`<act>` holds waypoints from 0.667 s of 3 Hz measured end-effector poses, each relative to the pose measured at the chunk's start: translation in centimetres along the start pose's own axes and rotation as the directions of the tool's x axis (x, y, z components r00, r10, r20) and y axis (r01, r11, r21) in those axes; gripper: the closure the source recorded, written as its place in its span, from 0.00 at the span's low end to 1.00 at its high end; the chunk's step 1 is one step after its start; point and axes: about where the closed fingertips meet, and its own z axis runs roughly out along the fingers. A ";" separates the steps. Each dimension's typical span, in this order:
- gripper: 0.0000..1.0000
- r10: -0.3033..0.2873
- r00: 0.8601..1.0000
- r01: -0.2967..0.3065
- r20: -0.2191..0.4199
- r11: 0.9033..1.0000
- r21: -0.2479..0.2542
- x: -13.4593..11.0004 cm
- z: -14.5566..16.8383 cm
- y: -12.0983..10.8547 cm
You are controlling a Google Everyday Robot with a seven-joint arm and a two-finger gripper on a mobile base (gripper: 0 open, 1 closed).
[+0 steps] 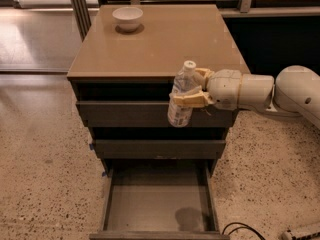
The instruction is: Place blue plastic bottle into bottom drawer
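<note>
The blue plastic bottle [180,98] is a small clear bottle with a white cap and a pale label. It hangs upright in the air in front of the upper drawers. My gripper [191,97] comes in from the right on a white arm and is shut on the bottle's middle. The bottom drawer [157,199] is pulled out below, with a flat grey floor. The bottle's shadow falls on the floor of the drawer, right of the middle.
The cabinet top [160,41] carries a white bowl [128,18] at its back left. Two closed drawers [160,129] sit above the open one. A black cable [245,230] lies on the speckled floor at the lower right.
</note>
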 end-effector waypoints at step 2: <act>1.00 0.023 0.999 -0.023 -0.025 0.999 -0.025 2.7 0.5 1.3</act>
